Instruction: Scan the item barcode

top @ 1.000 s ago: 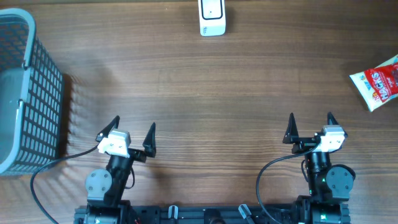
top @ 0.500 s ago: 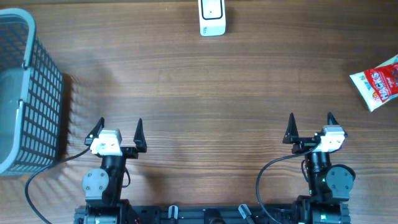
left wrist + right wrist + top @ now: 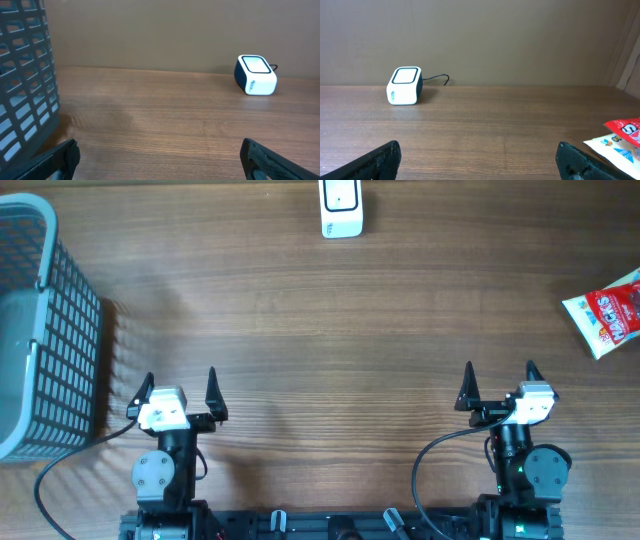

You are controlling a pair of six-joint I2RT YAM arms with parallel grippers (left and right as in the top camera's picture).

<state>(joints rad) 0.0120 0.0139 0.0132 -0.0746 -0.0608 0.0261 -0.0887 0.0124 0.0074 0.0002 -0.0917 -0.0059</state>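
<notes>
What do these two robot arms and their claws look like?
The left arm and right arm are black with round grey base joints. The left gripper and right gripper each have a white block and two pointed black fingers. A black cable trails from each arm.
</notes>
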